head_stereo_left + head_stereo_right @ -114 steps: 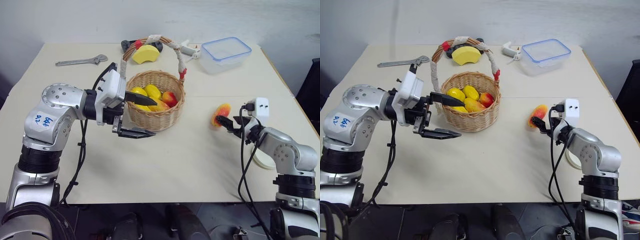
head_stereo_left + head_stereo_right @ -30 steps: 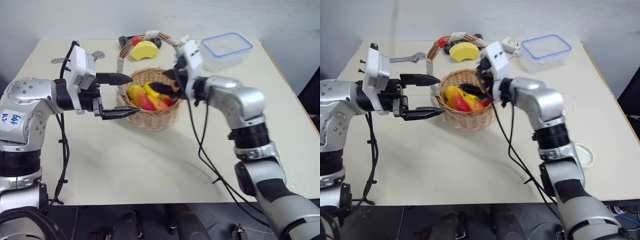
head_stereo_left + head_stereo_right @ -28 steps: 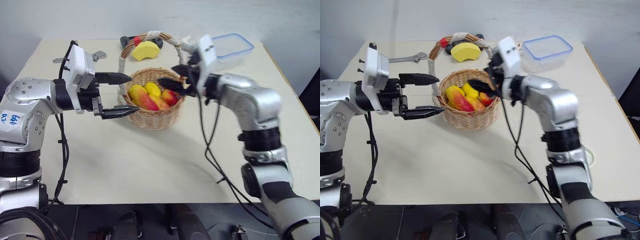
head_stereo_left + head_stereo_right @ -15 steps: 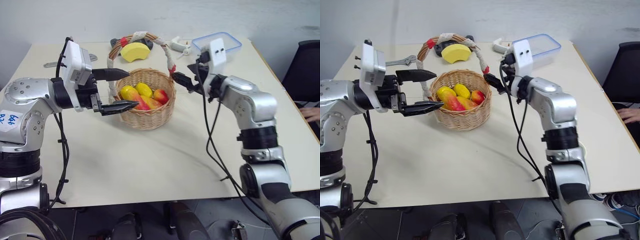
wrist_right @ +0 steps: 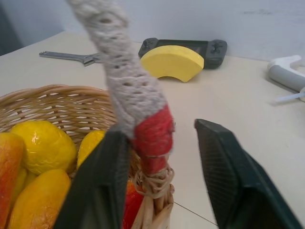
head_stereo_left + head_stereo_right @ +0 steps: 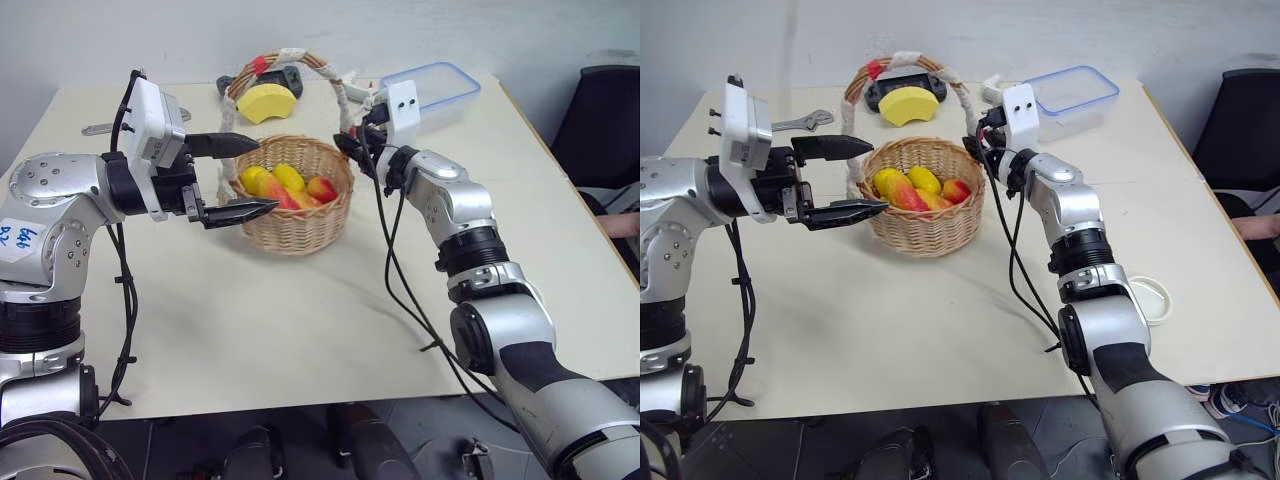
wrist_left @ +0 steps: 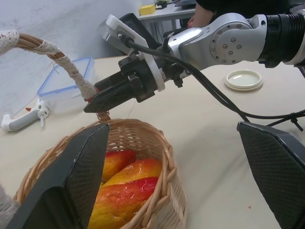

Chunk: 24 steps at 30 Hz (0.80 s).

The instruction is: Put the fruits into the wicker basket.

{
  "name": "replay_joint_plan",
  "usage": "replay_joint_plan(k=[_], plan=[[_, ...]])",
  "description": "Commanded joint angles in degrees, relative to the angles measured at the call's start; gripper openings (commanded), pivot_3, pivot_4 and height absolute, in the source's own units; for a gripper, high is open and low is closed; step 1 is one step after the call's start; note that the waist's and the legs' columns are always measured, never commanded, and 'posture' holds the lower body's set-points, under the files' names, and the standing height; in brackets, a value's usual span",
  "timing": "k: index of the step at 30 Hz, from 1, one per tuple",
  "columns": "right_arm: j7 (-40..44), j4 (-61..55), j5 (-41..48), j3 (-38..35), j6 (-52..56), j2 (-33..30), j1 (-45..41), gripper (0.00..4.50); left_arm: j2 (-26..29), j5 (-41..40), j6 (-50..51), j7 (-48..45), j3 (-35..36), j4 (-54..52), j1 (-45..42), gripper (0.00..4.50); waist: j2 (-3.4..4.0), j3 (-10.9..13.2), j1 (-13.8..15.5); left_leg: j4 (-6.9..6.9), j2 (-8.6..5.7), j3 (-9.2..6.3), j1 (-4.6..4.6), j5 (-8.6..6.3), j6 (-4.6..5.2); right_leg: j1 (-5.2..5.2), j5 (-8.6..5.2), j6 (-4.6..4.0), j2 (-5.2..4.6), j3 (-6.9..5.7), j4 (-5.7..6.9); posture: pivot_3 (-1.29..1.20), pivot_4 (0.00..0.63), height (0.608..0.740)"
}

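The wicker basket [image 6: 296, 226] stands mid-table with its cloth-wrapped handle [image 6: 292, 57] arching over it. Both fruits lie inside among yellow lemons: one mango [image 6: 278, 197] toward the left, the redder one [image 6: 322, 188] toward the right. My left gripper [image 6: 265, 174] hangs open at the basket's left rim, holding nothing. My right gripper [image 5: 159, 129] is at the right foot of the handle, its fingers either side of the red band [image 5: 153, 136]. One finger [image 5: 102, 186] touches the band and the other stands off it.
Behind the basket lie a yellow half-round block [image 6: 260, 101], a black controller [image 6: 292, 76] and a wrench [image 6: 100, 128]. A clear blue-rimmed box [image 6: 436, 90] and a white tool [image 6: 362, 93] sit back right. A white lid [image 6: 1146, 298] lies front right. A person's hand [image 6: 620, 222] shows at the right edge.
My right gripper has come out of the basket, leaving the second fruit inside, gone to the handle's right foot and narrowed its fingers. The left gripper stayed put. The camera shifted.
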Motion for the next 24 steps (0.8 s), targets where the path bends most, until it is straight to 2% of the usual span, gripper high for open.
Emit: replay_joint_plan(k=[1,3,7,10,13,18,22,24], plan=[[2.01,-8.96,2.23,-2.45,-0.30,-1.85,2.77,0.68,-0.32,-0.86,-0.75,0.81,0.82,-1.63,-1.15,4.50,0.00,0.00,0.07,0.00,0.01,-0.02,0.00,0.00,0.00,0.00,0.00,0.00,0.00,-0.01,0.01,0.00,0.150,0.740],[2.61,-15.98,3.66,-4.01,1.66,-4.08,6.30,0.27,-0.98,-1.08,-0.60,1.04,0.51,-1.89,-1.00,4.50,0.00,0.00,0.22,0.00,0.01,-0.05,-0.02,0.00,0.00,0.00,0.00,0.00,0.00,-0.03,0.00,0.00,0.150,0.740],[2.40,-29.48,6.24,-8.07,7.26,-10.66,13.11,0.26,-2.39,-1.60,-0.33,1.01,-0.26,-2.25,-0.96,4.50,0.00,0.00,1.42,0.01,0.00,-0.06,-0.07,0.00,0.00,-0.01,0.00,0.00,-0.02,-0.04,-0.04,0.00,0.150,0.740],[1.33,-38.25,7.51,-13.13,12.58,-18.11,19.42,0.26,-4.03,-1.89,-0.39,0.76,-1.21,-2.05,-1.19,4.50,0.00,0.00,2.22,0.01,-0.02,-0.07,-0.08,0.00,0.00,-0.01,0.00,0.01,-0.02,-0.04,-0.08,0.00,0.150,0.740],[-0.02,-44.10,7.84,-16.62,16.46,-23.26,25.51,0.26,-5.58,-1.45,-1.37,0.36,-2.17,-1.03,-1.51,4.50,0.00,0.00,2.94,0.00,-0.01,-0.07,-0.06,-0.01,-0.01,0.01,-0.01,0.01,-0.01,-0.04,-0.10,0.00,0.150,0.740],[-4.56,-44.32,6.22,-21.31,17.14,-25.59,32.26,0.26,-8.57,-0.17,-3.90,-0.21,-3.99,1.84,-3.23,4.50,0.00,0.00,2.29,0.05,-0.02,0.05,0.09,0.05,-0.06,0.04,0.00,0.00,0.01,0.05,0.04,0.00,0.150,0.740],[-5.25,-39.36,3.18,-20.65,8.23,-25.15,35.61,0.26,-10.84,2.23,-7.64,0.35,-5.68,3.67,-4.23,4.50,0.01,0.00,2.00,0.01,-0.06,0.00,0.17,0.26,-0.16,0.05,0.02,-0.02,0.04,0.06,0.19,0.00,0.150,0.740],[-4.91,-36.34,3.60,-21.77,4.95,-24.85,36.72,0.98,-12.05,3.56,-9.62,1.19,-6.23,5.10,-4.57,4.50,0.00,0.00,2.07,-0.01,-0.09,-0.05,0.19,0.35,-0.17,0.07,0.03,-0.02,0.05,0.06,0.21,0.00,0.150,0.740]])
